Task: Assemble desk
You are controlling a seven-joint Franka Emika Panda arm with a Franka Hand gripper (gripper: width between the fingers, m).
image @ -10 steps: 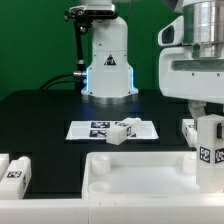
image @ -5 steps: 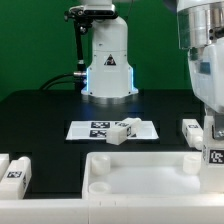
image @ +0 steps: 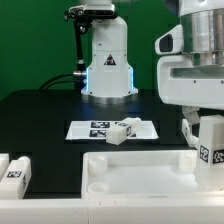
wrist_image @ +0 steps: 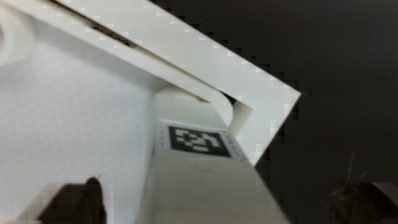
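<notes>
White plastic all over, the desk's tabletop [image: 140,168] is a wide rectangular tray with a raised rim and a shallow sunken middle. It lies flat on the black table [image: 40,115], at the near edge of the exterior view.

One leg [image: 210,150], a short square block with a black-and-white tag on its side, stands upright on the tabletop's corner at the exterior view's right. In the wrist view it rises just inside the angled rim of that corner, tag towards the camera. Whether it is fully seated in the socket cannot be told.

The gripper [wrist_image: 217,205] hangs directly above this leg with its fingers [wrist_image: 75,200] spread wide. The dark tips show on either side of the block, each with a clear gap between tip and leg, so nothing is gripped.

A second leg [image: 188,130] sits on the table just beyond that same corner, partly hidden by the arm. A third leg [image: 122,131] lies tilted on the marker board [image: 88,130], beyond the middle of the tabletop's far rim. One more tagged block rests off the tabletop's end at the exterior view's left, apart from it.
</notes>
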